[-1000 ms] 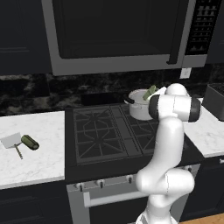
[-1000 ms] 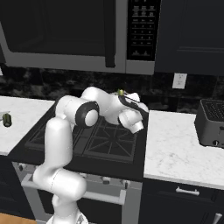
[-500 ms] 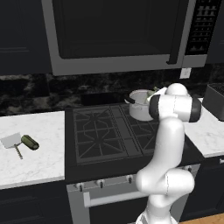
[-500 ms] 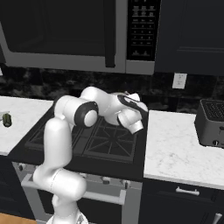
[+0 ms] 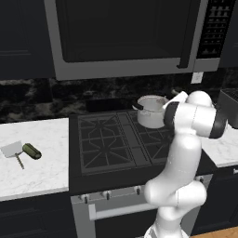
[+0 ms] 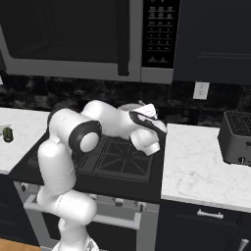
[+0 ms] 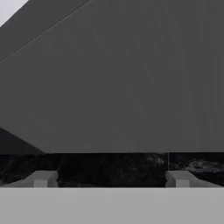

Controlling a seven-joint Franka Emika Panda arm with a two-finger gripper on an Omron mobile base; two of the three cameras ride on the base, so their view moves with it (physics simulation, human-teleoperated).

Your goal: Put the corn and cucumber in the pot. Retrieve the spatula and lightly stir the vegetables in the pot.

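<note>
The cucumber [image 5: 32, 151] lies on the white marble counter [image 5: 42, 172] far to the left of the stove [image 5: 116, 144], well apart from the gripper [image 7: 112, 178], which hangs over the pot [image 5: 151, 111] at the stove's back right; the next reach likely has to cross the whole cooktop. The cucumber's long axis runs slantwise across the counter, just beside the spatula [image 5: 14, 151], whose flat pale blade faces up with its thin handle toward the front edge. In the hand view the two fingertips stand wide apart with nothing between them (released, empty). The pot is silvery metal, straight-sided, with a short black handle. The corn is probably inside it, though its interior is too hidden to confirm.
</note>
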